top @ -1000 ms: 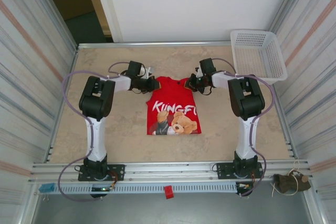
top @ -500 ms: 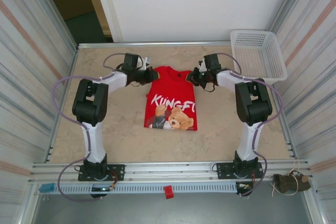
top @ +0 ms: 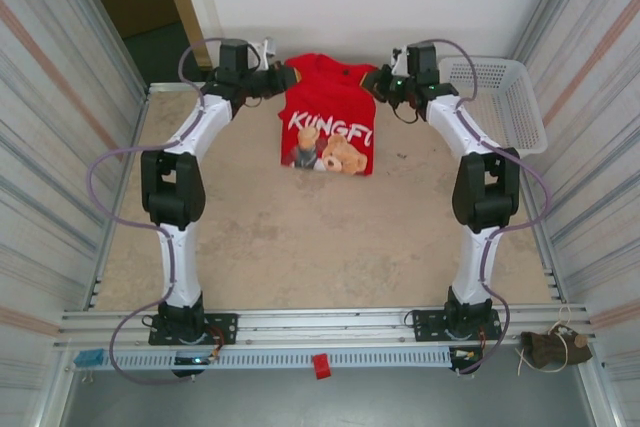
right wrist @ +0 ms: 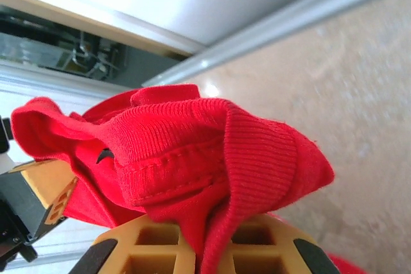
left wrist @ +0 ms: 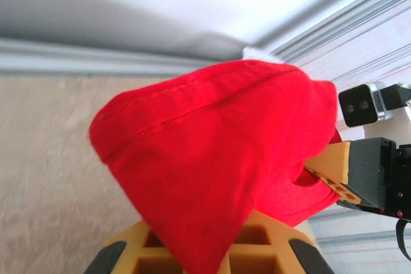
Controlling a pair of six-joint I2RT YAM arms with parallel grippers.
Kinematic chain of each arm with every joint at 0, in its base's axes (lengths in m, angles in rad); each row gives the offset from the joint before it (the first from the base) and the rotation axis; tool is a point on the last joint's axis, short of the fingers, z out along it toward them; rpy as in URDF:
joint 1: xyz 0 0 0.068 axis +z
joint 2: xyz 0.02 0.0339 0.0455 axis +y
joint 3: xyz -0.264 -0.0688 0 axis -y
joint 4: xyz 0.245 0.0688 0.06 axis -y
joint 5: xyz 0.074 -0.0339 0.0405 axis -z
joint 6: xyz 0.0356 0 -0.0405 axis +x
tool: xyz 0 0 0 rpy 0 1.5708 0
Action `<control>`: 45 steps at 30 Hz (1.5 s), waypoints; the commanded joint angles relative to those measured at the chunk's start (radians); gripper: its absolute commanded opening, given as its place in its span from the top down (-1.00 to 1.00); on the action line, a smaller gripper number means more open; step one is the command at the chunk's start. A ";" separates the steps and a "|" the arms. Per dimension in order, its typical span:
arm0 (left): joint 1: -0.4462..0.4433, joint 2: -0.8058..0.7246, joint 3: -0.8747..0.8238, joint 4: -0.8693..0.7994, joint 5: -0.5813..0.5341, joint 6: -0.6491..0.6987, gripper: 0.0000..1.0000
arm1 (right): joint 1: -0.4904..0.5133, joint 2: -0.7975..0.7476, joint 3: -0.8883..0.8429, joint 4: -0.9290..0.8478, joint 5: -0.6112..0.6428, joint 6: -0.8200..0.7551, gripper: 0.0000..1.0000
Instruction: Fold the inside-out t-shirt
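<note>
Holds the t-shirt (top: 328,117) aloft just left of the basket (top: 522,112), pinched tight at the shoulders by left fingers (left wrist: 125,251) and right fingers (right wrist: 125,245). Hangs limp: light, soft, prone to bunching. Seems to brush the desk (top: 300,237) with its hem, hard to tell. Best gripped at stitched seams, collar ribbing.
</note>
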 commanded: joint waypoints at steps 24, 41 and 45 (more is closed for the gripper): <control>-0.222 -0.622 -1.176 0.405 -0.320 0.027 1.00 | 0.206 -0.651 -1.046 0.224 0.357 -0.068 1.00; -0.214 -0.323 -0.978 0.346 -0.515 0.125 1.00 | 0.187 -0.334 -0.880 0.291 0.484 -0.123 1.00; -0.212 -0.276 -0.947 0.325 -0.528 0.134 1.00 | 0.176 -0.259 -0.831 0.258 0.483 -0.121 0.93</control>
